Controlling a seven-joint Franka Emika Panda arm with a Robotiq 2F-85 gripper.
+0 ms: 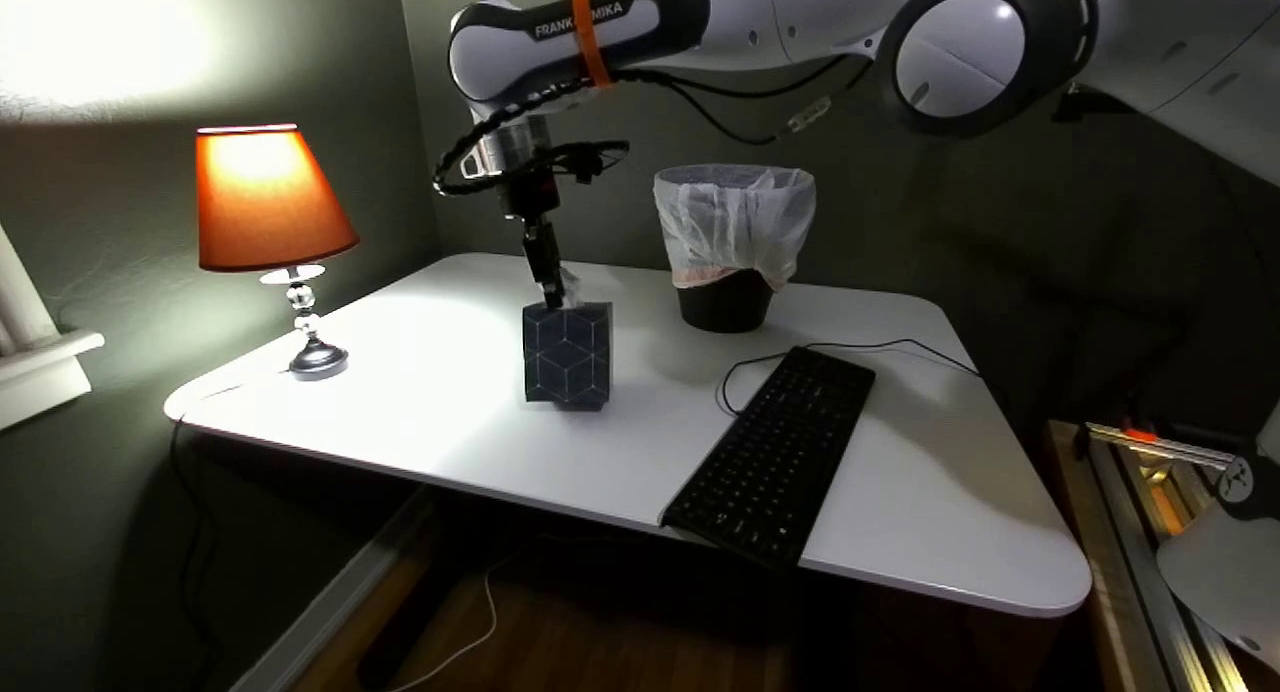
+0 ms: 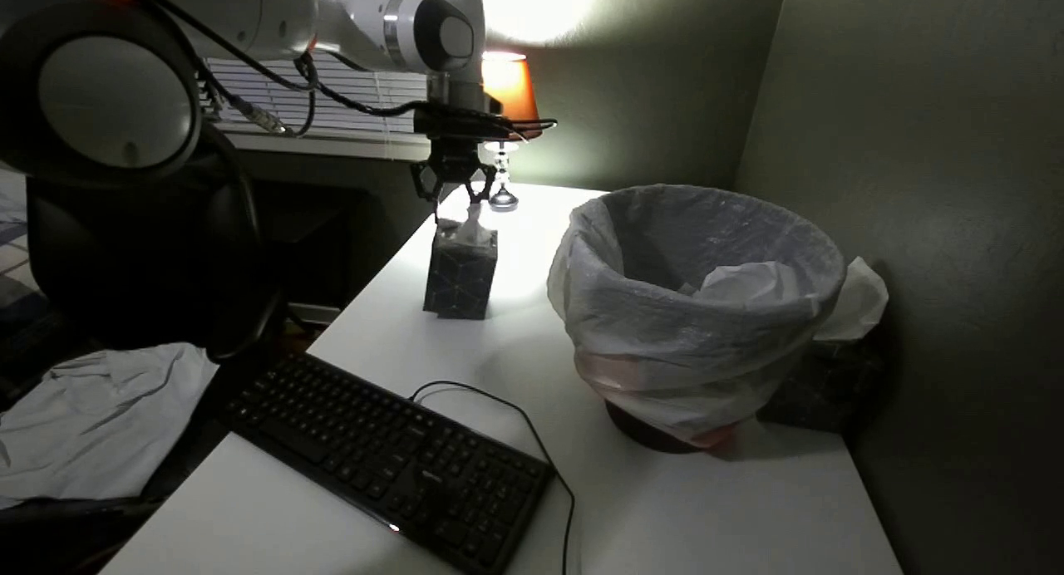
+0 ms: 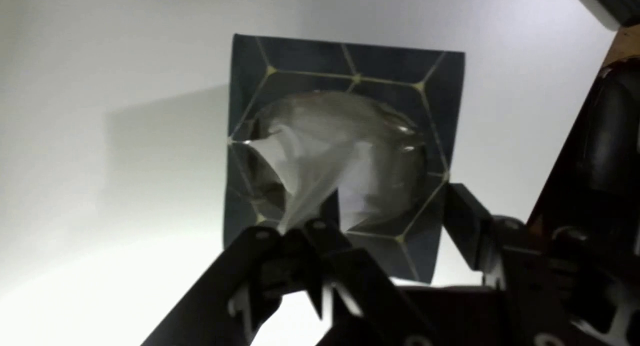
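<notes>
White arm (image 1: 740,12): I read “FRANK”, “MIKA”
Navy cardboard tissue box (image 1: 568,357): upright, long axis vertical
Black fingers (image 3: 467,226): apart, above

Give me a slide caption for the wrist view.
White tissue poking from a dark patterned box, open end effector close above.

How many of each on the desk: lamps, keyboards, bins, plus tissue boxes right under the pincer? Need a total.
Lamp: 1
Keyboard: 1
Bin: 1
Tissue box under the pincer: 1
Total: 4
</notes>
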